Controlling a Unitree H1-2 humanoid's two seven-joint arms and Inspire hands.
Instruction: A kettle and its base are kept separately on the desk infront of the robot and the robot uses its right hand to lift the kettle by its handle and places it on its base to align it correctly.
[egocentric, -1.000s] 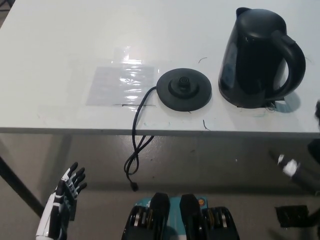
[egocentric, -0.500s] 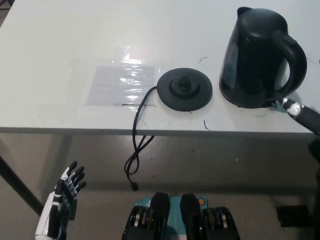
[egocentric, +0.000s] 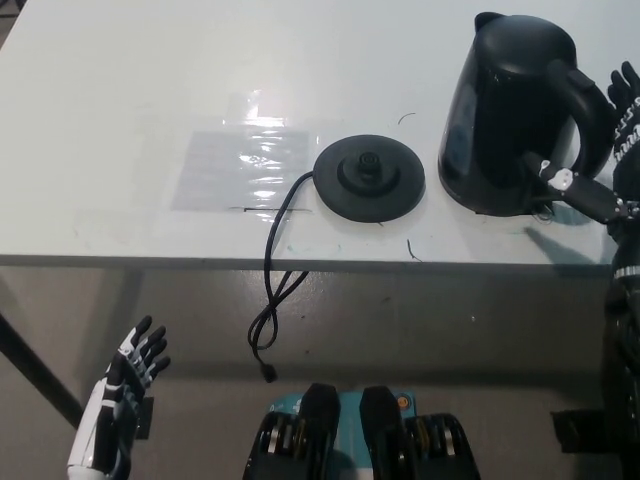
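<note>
The glossy black plastic kettle (egocentric: 510, 110) stood upright at the white desk's (egocentric: 150, 90) two o'clock, its loop handle facing three o'clock toward the black right hand (egocentric: 615, 150), spread and empty just beside it, the round black base (egocentric: 369, 178) at the kettle's nine o'clock, the white left hand (egocentric: 120, 400) resting open below the desk

Head view under bright, even overhead light. The white desk (egocentric: 120, 80) is nearly overexposed, and a clear plastic sheet (egocentric: 245, 165) on it throws patchy white glare. The black kettle (egocentric: 510, 115) shows soft sheen on its lid and side but little surface detail; it and its base (egocentric: 370, 180) cast only faint, short shadows. The floor below the desk edge is dimmer. The right hand (egocentric: 610, 170) at the frame edge is slightly blurred.
</note>
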